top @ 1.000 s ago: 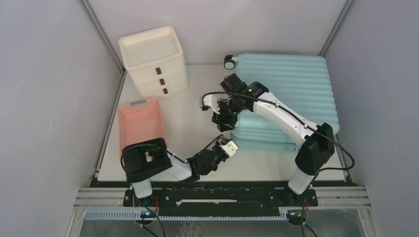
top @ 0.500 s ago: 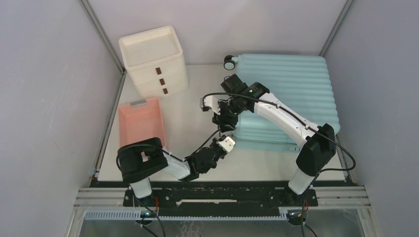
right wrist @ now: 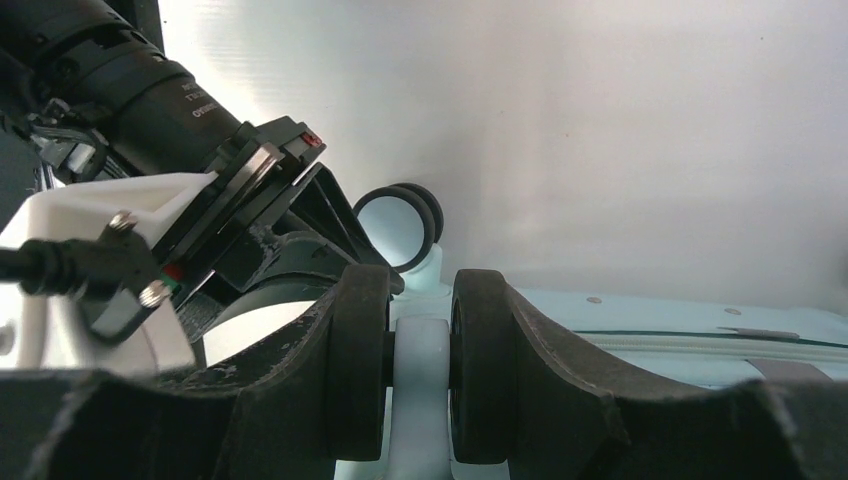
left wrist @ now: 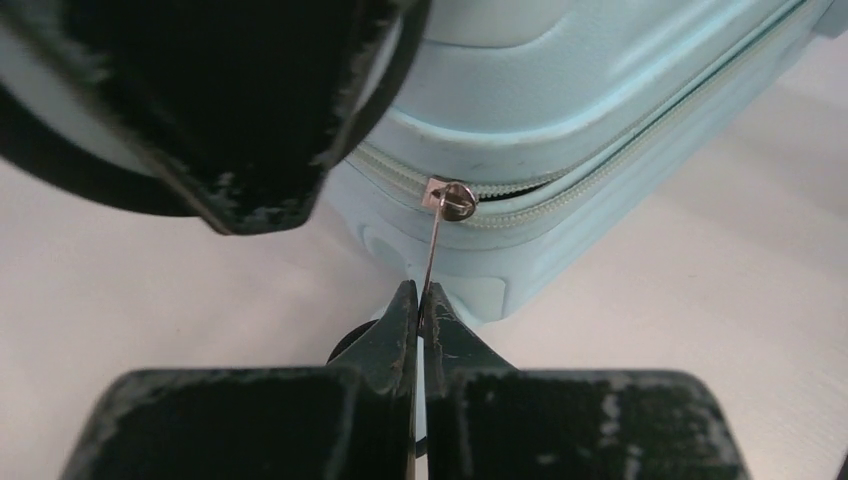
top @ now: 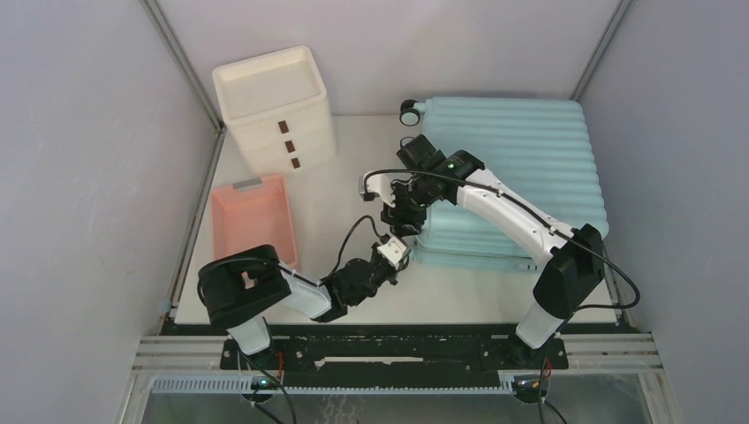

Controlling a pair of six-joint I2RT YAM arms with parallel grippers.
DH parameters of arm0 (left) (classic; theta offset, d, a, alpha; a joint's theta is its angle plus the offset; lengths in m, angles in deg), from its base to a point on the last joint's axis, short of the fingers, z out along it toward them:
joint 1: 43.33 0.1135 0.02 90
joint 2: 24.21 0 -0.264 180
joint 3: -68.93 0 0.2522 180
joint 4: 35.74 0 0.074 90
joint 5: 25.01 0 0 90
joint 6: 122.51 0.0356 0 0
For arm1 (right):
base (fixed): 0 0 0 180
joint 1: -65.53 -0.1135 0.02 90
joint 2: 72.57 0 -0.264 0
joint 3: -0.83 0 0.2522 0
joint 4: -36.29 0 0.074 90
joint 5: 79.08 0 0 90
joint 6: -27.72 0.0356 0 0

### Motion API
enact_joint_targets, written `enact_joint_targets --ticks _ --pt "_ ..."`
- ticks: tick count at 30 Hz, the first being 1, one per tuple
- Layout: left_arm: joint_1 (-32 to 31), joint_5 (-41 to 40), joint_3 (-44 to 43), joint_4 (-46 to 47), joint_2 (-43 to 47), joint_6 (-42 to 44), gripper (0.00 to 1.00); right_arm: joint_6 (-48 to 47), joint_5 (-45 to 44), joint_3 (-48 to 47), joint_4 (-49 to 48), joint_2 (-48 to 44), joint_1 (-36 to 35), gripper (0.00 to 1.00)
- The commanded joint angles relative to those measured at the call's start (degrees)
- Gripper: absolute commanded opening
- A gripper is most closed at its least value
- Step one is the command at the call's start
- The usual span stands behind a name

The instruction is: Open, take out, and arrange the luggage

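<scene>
Luggage point(top: 521, 168), a large pale blue hard-shell suitcase with a ribbed shell, lies flat on the white counter point(top: 353, 168). Both arms meet at the luggage's near left corner.

The left fingers point(left wrist: 400, 330) are pressed together, clamped on the thin silver zipper pull point(left wrist: 432, 250). The pull runs straight from the fingertips up to its slider on the pale blue zipper track point(left wrist: 600, 140), which runs along the luggage's side.

At the same corner, the right fingers point(right wrist: 290, 380) are clamped on a black twin wheel point(right wrist: 482, 360). One finger sits outside each disc, with a pale blue strut between the discs. A second black wheel with a pale hub point(right wrist: 398, 225) shows just beyond it in the right wrist view.

A black-and-white corner wheel point(top: 410, 111) sits at the luggage's far left corner. Well apart to the left of the luggage stands a white three-drawer plastic box point(top: 274, 106). A pink rectangular plastic basket point(top: 253, 221) lies on the near side of that box.
</scene>
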Motion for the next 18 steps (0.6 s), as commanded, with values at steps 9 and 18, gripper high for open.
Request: enact_joint_targets --ticks 9,18 --pt "6.8 0.8 0.3 -4.2 5.1 -13.1 0.00 1.3 5.3 2.7 0.7 -8.6 -0.4 0.01" --pt "11.8 5.3 -1.3 -4.8 5.1 -16.5 0.00 0.5 6.3 5.8 2.8 -11.1 -1.1 0.00"
